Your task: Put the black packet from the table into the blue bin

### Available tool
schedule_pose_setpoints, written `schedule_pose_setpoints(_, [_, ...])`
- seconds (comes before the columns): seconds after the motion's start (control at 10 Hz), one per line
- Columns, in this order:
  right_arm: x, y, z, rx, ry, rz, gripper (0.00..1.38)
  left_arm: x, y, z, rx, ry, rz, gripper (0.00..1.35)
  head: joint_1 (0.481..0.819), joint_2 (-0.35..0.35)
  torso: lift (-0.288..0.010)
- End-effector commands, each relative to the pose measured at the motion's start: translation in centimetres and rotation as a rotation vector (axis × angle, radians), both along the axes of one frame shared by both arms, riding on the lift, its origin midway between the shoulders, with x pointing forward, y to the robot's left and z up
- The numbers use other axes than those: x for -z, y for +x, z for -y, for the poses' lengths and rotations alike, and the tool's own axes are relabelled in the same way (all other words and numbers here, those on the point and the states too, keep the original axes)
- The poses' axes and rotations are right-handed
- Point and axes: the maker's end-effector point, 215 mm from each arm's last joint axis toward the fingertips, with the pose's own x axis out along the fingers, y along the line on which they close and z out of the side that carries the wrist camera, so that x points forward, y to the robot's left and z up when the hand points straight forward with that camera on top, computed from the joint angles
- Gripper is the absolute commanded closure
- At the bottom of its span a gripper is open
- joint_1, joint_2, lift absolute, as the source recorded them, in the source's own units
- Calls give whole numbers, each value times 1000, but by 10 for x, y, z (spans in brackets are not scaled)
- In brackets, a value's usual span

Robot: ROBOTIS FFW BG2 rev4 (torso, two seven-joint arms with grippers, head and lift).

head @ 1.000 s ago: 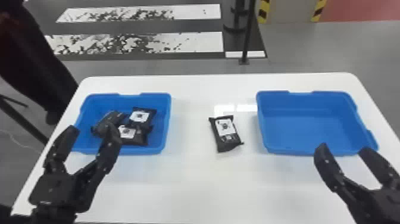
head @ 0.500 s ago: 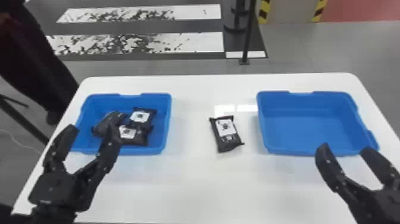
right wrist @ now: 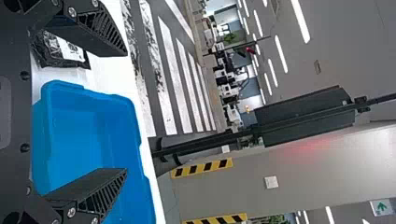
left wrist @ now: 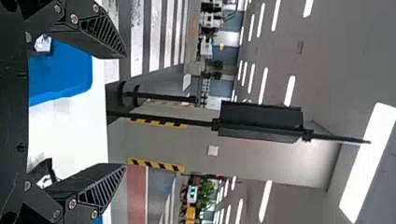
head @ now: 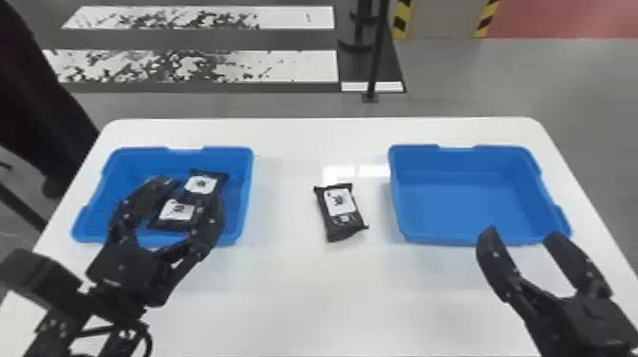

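Between the two blue bins, the black packet [head: 340, 212] with a white label lies on the white table. My left gripper [head: 190, 190] stands open over the left blue bin [head: 247, 190], its fingers framing packets in that bin; its own wrist view shows the left gripper [left wrist: 125, 111] with nothing between the fingers. Near the front edge of the right blue bin [head: 451, 204], my right gripper [head: 520, 235] is open. In its wrist view the right gripper [right wrist: 126, 112] has the bin [right wrist: 79, 135] and the packet [right wrist: 60, 51] beyond it.
Several black packets [head: 201, 183] lie in the left bin. The white table [head: 323, 294] has bare surface in front of the loose packet. A black post [head: 377, 52] stands on the floor behind the table, and a person's dark clothing is at the far left.
My left arm has moved forward and to the right, farther over the left bin, with its gripper still open. The right arm and the loose packet have stayed in place.
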Motion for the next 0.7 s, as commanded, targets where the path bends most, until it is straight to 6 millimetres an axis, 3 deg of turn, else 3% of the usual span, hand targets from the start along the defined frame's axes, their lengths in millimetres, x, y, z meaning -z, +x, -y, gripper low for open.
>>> schedule_pose_setpoints(0.0, [1,0,0,1,1,-1,134,18,25,34,84,23,-26,209,695,-23,-110])
schedule_pose_setpoints(0.2, [2,2,-1,-1,-5,0,134,29,51,95,219,31,-22,209,695,-104,-110])
schedule_pose_setpoints(0.4, [2,4,-2,-3,-2,3,134,43,72,143,310,38,-44,205,695,-165,-110])
schedule_pose_setpoints(0.6, [3,7,-5,-8,2,6,134,74,93,176,391,123,-90,211,695,-228,-110])
